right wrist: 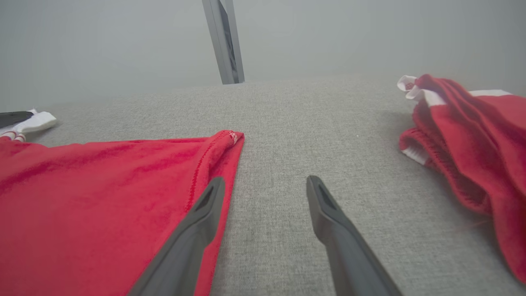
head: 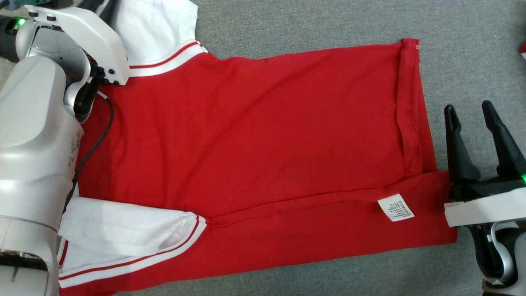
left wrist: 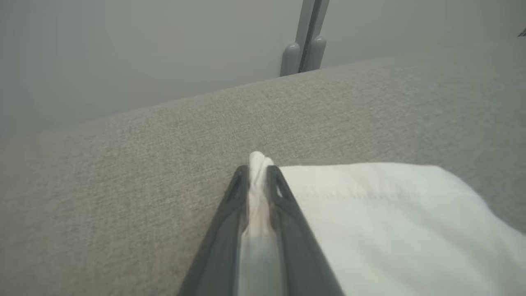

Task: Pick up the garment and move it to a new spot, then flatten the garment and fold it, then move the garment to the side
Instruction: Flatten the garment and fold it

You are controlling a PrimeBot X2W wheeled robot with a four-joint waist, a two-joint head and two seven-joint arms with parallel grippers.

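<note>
because the left pincer is pressed onto just a thin ridge of the white sleeve at the far left of the garment, the cloth could slide out from between its fingers as soon as the arm lifts or pulls, and the sleeve would land crumpled. the garment itself lies spread across the grey bench, red body in the middle, hem at the right, its near edge turned over so that the care label shows. the right pincer stands spread just beside that hem, gripping nothing, so a hard tug from the left would probably drag the whole body leftward and wrinkle it, or undo the near fold. a dark cable from the left arm runs over the red cloth and might snag it. a second red garment sits well apart to the right; a wide sweep of the right arm could knock into it.
</note>
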